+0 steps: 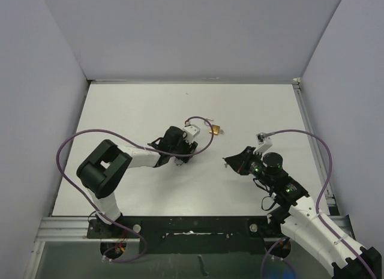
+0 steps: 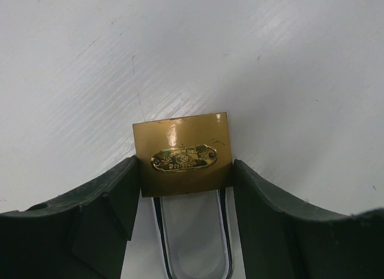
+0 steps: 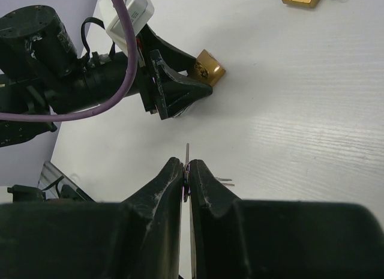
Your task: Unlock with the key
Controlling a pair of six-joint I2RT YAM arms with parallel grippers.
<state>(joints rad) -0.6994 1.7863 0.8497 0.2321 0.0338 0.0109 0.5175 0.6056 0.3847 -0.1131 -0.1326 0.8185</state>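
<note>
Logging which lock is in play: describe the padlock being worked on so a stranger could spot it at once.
On the white table, find the left gripper. The brass padlock with an oval nameplate is clamped between its fingers; the second padlock lies loose farther back, gripped by nothing.

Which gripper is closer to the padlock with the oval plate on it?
Left. The left gripper holds the padlock by its sides between its fingers. The right gripper, shut on a key, is apart from it and faces it across a gap.
</note>
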